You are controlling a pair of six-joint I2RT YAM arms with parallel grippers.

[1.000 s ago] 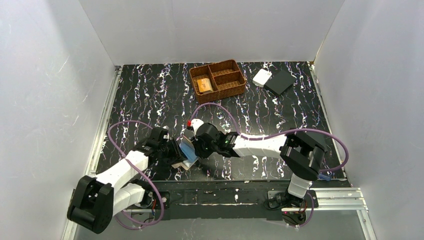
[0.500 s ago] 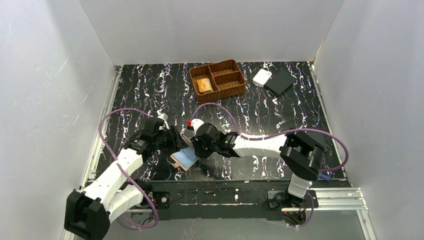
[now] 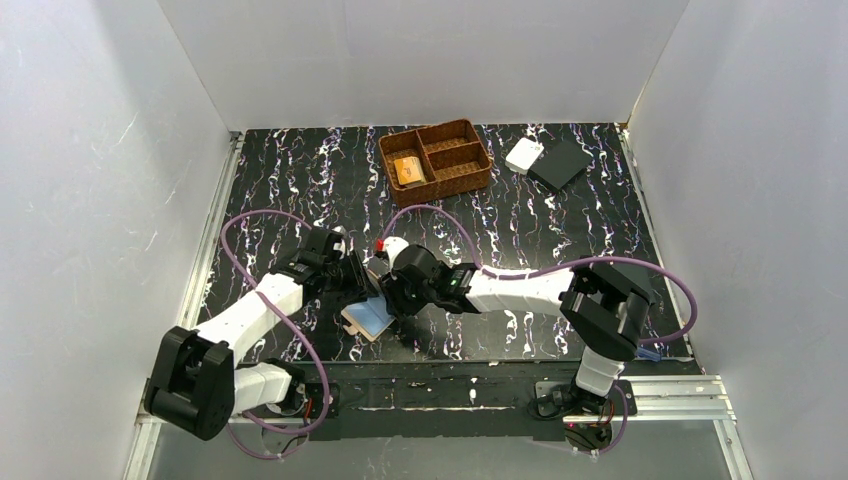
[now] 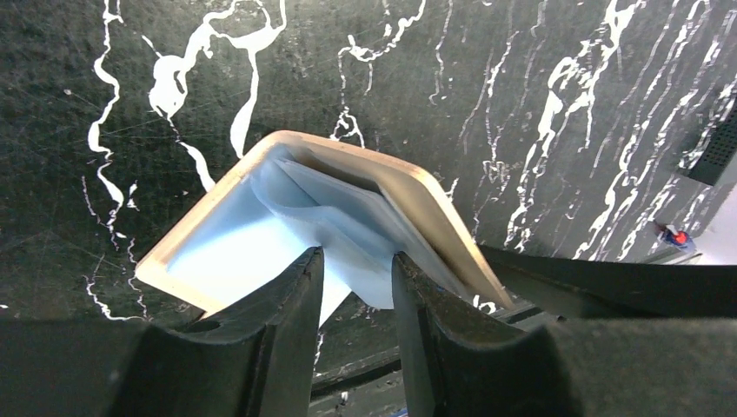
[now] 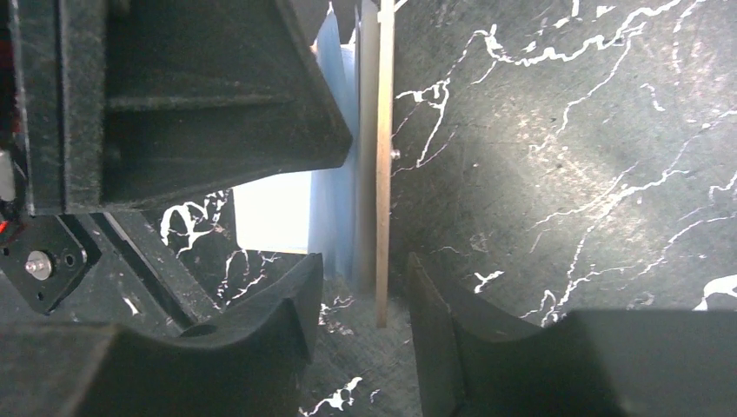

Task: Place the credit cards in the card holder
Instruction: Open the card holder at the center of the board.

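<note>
You've got a black marbled mat (image 3: 290, 190) w/ white walls (image 3: 400, 60) on 3 sides. Far centre: brown woven basket (image 3: 452, 186), 3 compartments, sitting a bit askew. Right of it, near the far-right corner: small white rect. piece (image 3: 524, 154) right up against a flat black square (image 3: 558, 164), white one on the left. Metal rail (image 3: 660, 395) runs along the near edge.

Black marbled table (image 3: 300, 180), veined white and purple; at its far middle a brown woven three-compartment basket (image 3: 445, 187); far right, a white rectangular piece (image 3: 523, 154) just beside a flat black square (image 3: 558, 164); near the front edge, a tan bifold card holder (image 3: 366, 320), part open.
</note>
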